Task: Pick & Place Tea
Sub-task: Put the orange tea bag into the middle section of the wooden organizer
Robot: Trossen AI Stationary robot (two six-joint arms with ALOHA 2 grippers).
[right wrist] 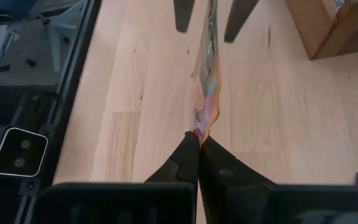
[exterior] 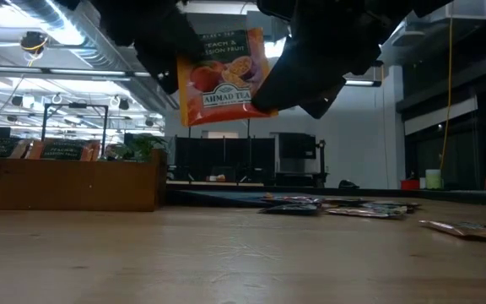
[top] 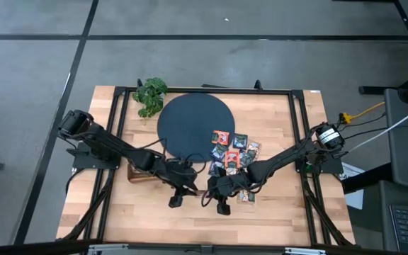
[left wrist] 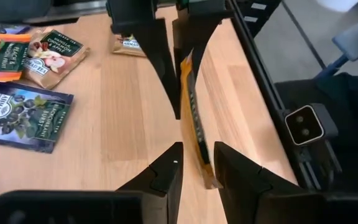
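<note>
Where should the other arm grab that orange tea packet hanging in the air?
By its free edge, opposite the corner that the right gripper pinches. The orange tea packet hangs above the table, thin and edge-on between the left gripper's open fingers, one finger on each flat face. So closing straight across the faces there looks best, away from the right fingers.

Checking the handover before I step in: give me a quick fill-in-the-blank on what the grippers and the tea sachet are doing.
1. The orange sachet hangs in the air, pinched by the ____ gripper.
2. The left gripper has a finger on each side of that sachet, and its jaws are ____.
3. The loose sachets lie beside the dark ____.

Missing words: right; open; disc
</note>
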